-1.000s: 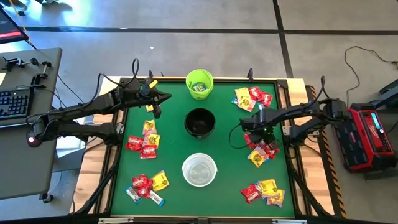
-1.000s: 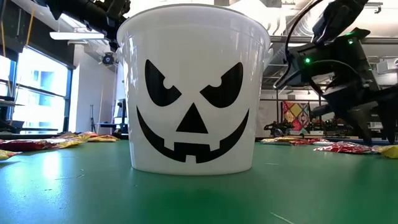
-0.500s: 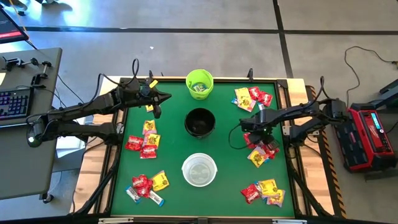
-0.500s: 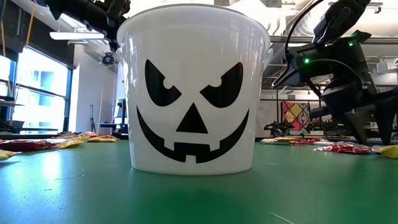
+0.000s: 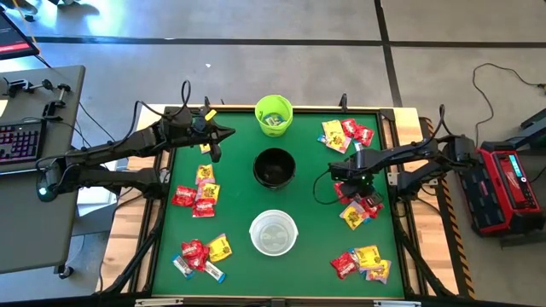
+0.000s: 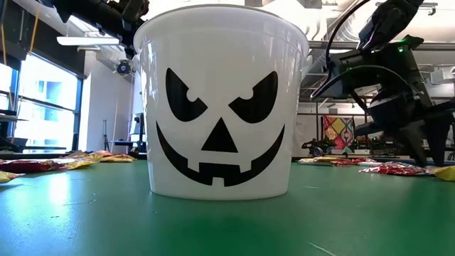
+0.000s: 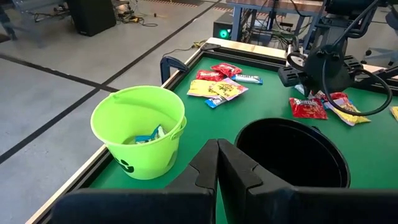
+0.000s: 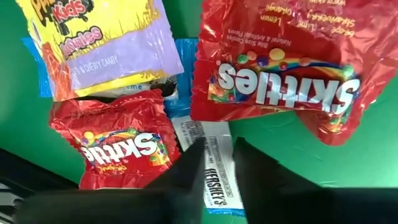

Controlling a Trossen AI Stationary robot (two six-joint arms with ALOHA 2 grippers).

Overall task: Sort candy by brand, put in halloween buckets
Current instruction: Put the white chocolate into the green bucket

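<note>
Three buckets stand in a row down the table's middle: lime green [image 5: 274, 113] at the far end, black [image 5: 275, 167], white [image 5: 274, 233] nearest. Candy lies in several piles on the green mat, among them one at the far right [image 5: 345, 134] and one at mid left [image 5: 198, 194]. My right gripper [image 5: 353, 186] points down into the mid-right pile [image 5: 358, 209], shut on a pale blue-white packet [image 8: 214, 149] that lies between two red packets [image 8: 121, 146]. My left gripper [image 7: 217, 155] hovers shut at the far left, near the green bucket [image 7: 140, 127]. My right gripper pinches the pale blue-white packet by its two long edges [image 8: 217, 171] between its two fingers. The fingers come from above, pointing down, and stand across the packet's width. The packet lies flat on the mat, its far end tucked under the red and yellow packets.
More candy piles lie at the near left [image 5: 203, 256] and near right [image 5: 363, 263]. The green bucket holds a few packets [image 7: 149, 134]. A raised rim [image 5: 394, 205] frames the mat. In the low view the white bucket [image 6: 220, 99] fills the middle.
</note>
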